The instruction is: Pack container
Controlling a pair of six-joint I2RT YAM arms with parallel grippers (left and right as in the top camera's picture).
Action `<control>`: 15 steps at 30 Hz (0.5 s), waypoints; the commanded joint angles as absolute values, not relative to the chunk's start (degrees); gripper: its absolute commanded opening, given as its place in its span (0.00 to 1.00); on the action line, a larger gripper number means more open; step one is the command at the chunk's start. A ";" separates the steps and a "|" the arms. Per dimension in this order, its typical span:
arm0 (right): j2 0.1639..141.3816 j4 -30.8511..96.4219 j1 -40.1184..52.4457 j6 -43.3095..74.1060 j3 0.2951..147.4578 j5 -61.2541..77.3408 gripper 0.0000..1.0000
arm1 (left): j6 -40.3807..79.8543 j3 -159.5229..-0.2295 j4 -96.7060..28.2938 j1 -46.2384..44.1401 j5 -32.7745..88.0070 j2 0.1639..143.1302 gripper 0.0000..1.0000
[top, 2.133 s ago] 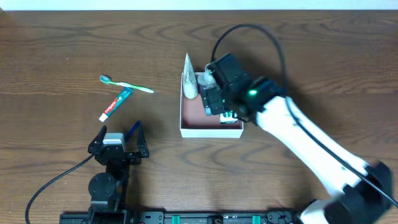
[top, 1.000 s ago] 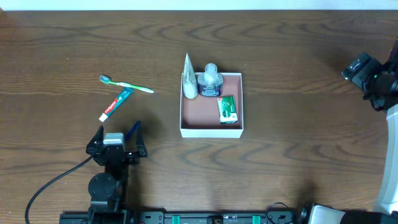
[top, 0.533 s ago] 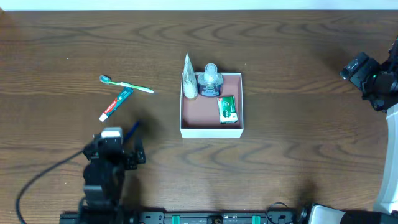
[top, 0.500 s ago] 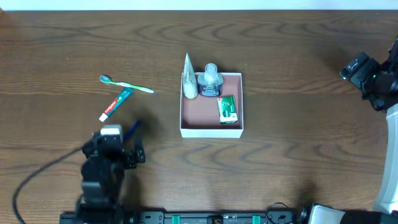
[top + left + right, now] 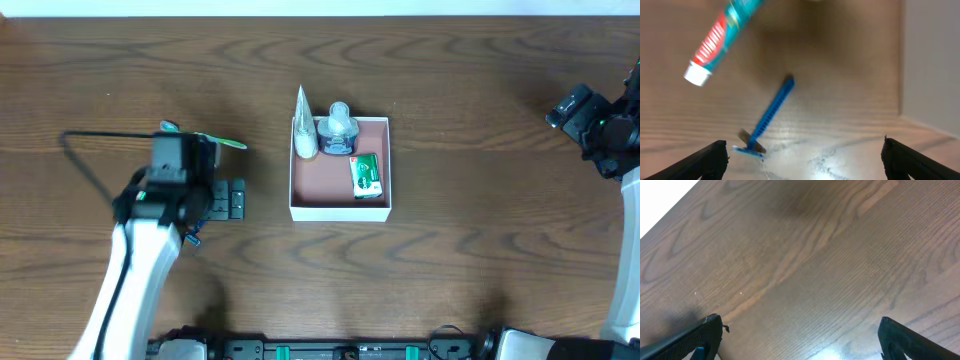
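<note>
1. White-walled container sat between the arms, partly filled.
2. I held the left gripper, jaws spread, above the blue razor, likely to grab it.
3. The right gripper, jaws also spread, hung aside, out of the way.

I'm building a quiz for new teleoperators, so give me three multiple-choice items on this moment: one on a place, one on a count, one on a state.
1. Where does the flat green packet lie?
A. inside the square white-walled container
B. on the bare table
C. in a gripper

2. How many items are in the container?
A. one
B. three
C. five

3. The left gripper is:
A. shut on an item
B. shut and empty
C. open

Key:
1 A: it rests on the pinkish floor.
2 B: white cone-shaped tube, small capped bottle and the packet.
3 C: its fingers stand wide apart over the blue plastic razor.
</note>
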State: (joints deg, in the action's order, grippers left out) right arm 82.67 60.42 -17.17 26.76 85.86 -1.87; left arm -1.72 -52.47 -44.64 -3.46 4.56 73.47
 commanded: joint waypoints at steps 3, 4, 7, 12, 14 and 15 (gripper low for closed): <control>82.81 60.47 -17.45 27.40 86.54 -1.89 0.99 | -2.17 -53.15 -45.15 -3.16 5.15 83.00 0.98; 82.81 60.47 -17.45 27.40 86.54 -1.89 0.99 | -2.76 -53.15 -44.93 -3.16 5.15 84.66 0.98; 82.81 60.47 -17.45 27.40 86.54 -1.89 0.99 | -5.43 -53.15 -43.66 -3.16 5.17 88.38 0.98; 82.81 60.47 -17.45 27.40 86.54 -1.89 0.99 | -10.15 -53.06 -40.93 -3.16 5.13 91.22 1.00; 82.81 60.49 -17.45 27.40 86.54 -1.87 0.99 | -11.75 -52.95 -39.24 -3.16 4.45 91.79 0.96; 82.81 60.49 -17.45 27.40 86.54 -1.89 0.99 | -11.97 -52.84 -38.39 -3.16 3.62 92.03 0.96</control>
State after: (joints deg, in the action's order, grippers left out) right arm 82.67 60.42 -17.17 26.76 85.86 -1.87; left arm -8.05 -52.47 -39.55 -3.46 4.51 91.13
